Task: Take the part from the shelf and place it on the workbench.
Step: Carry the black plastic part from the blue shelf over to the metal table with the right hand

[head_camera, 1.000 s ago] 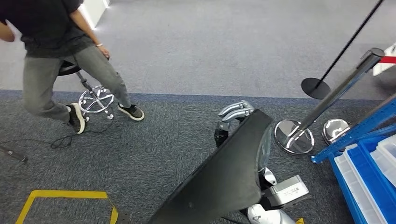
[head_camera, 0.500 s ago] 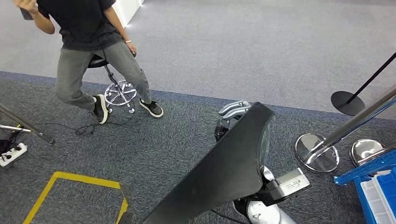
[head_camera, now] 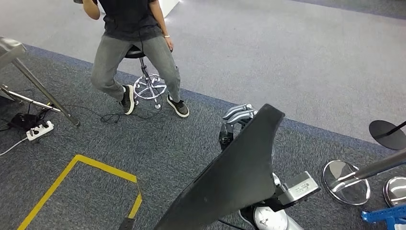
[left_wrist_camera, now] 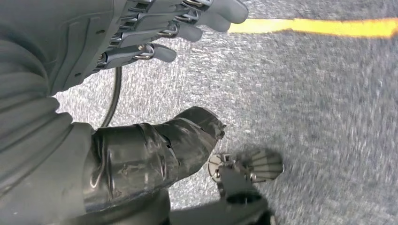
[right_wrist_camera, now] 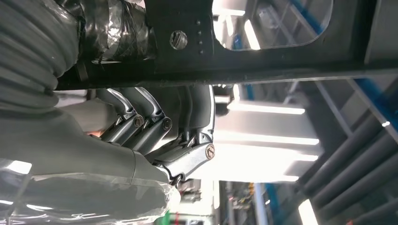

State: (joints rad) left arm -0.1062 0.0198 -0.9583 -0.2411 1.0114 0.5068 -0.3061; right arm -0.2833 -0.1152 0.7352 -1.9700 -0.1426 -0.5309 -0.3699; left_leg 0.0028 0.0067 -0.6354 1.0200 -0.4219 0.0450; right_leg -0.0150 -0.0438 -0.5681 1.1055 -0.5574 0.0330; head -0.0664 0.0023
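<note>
A large black curved panel, the part (head_camera: pixel 234 177), slants across the lower middle of the head view, from the bottom edge up to a rounded end. My right hand (head_camera: pixel 238 115) grips it near that upper end, its silver fingers hooked over the edge. In the right wrist view the fingers (right_wrist_camera: pixel 159 126) curl against the underside of the dark part (right_wrist_camera: pixel 263 47), which has a cut-out window. My left hand (left_wrist_camera: pixel 187 23) hangs over the grey carpet, fingers apart and holding nothing.
A person (head_camera: pixel 134 43) sits on a wheeled stool (head_camera: pixel 149 86) ahead to the left. A power strip with cables (head_camera: pixel 38 130) and a slanted metal pole (head_camera: pixel 43 91) lie at left. Yellow floor tape (head_camera: pixel 91 165) marks the near carpet. Chrome stanchion bases (head_camera: pixel 345 181) and a blue shelf corner (head_camera: pixel 385 215) stand at right.
The whole view has swung left: the person and stool slid right in the picture and the blue shelf has nearly left the frame. The part stays gripped in my right hand.
</note>
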